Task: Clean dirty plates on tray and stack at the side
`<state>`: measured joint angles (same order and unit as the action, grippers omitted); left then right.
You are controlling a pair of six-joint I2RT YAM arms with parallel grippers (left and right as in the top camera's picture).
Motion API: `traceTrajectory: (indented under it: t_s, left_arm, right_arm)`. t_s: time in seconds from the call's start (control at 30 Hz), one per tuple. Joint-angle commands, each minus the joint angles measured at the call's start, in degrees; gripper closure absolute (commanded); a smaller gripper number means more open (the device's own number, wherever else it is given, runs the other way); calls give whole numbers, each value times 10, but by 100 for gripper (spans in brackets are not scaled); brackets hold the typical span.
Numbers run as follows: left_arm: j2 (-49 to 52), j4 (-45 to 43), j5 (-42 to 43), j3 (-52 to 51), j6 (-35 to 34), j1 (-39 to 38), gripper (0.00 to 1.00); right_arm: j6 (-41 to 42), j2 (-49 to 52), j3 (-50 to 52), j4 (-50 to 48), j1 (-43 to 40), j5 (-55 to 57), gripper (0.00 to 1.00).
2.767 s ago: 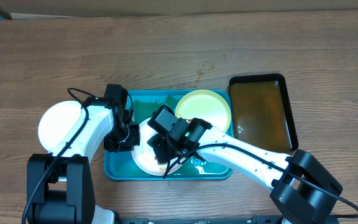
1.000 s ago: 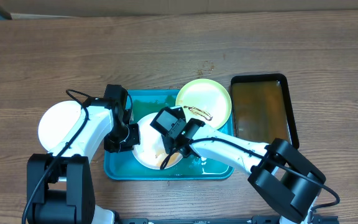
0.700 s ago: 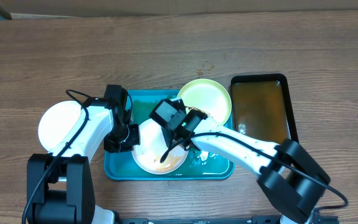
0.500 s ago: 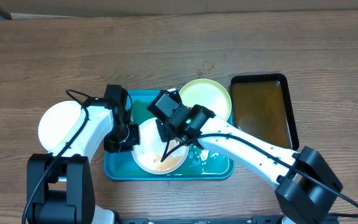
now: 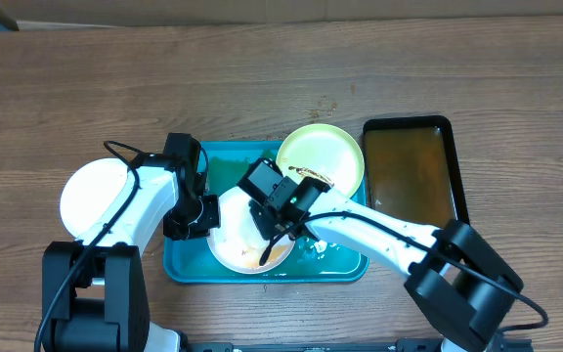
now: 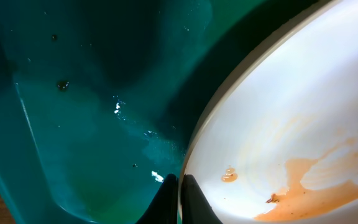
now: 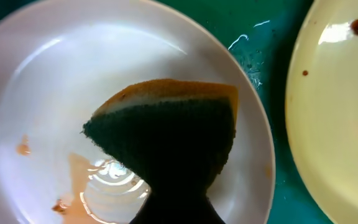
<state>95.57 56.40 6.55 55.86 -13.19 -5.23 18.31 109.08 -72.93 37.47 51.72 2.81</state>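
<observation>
While left jaws pinch white plate (image 6: 291, 118), sponge (image 7: 166, 134) touches it

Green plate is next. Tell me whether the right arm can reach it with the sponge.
Probably yes: the right gripper holds the sponge over the white plate, and the green plate lies beside it, nothing between them.

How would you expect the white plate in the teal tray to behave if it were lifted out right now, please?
Probably slippery: the white plate shows a wet sheen and thinned orange sauce. Likely stiff, since its rim keeps an even curve with the sponge against it. It may tilt when raised, as the left hand pinches only its rim.
</observation>
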Motion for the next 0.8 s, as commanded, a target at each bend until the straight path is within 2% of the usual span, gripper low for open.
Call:
traceTrajectory:
  t_s: [0.0, 0.2, 0.33, 0.63, 0.77]
  left_arm:
    - [-8, 2, -8, -3, -1, -2, 96]
    - [-8, 1, -8, -3, -2, -2, 96]
    - [-8, 1, -8, -3, -2, -2, 96]
    - [-8, 2, -8, -3, -2, -2, 96]
    - [-8, 2, -8, -3, -2, -2, 96]
  right_arm:
    - [-76, 14, 2, -8, -4, -6, 96]
    - [-115, 36, 2, -40, -4, -16, 96]
    - [-154, 50, 2, -61, -4, -81, 96]
    - [-153, 25, -11, -68, -6, -80, 96]
    - [-110, -21, -23, -68, -18, -38, 95]
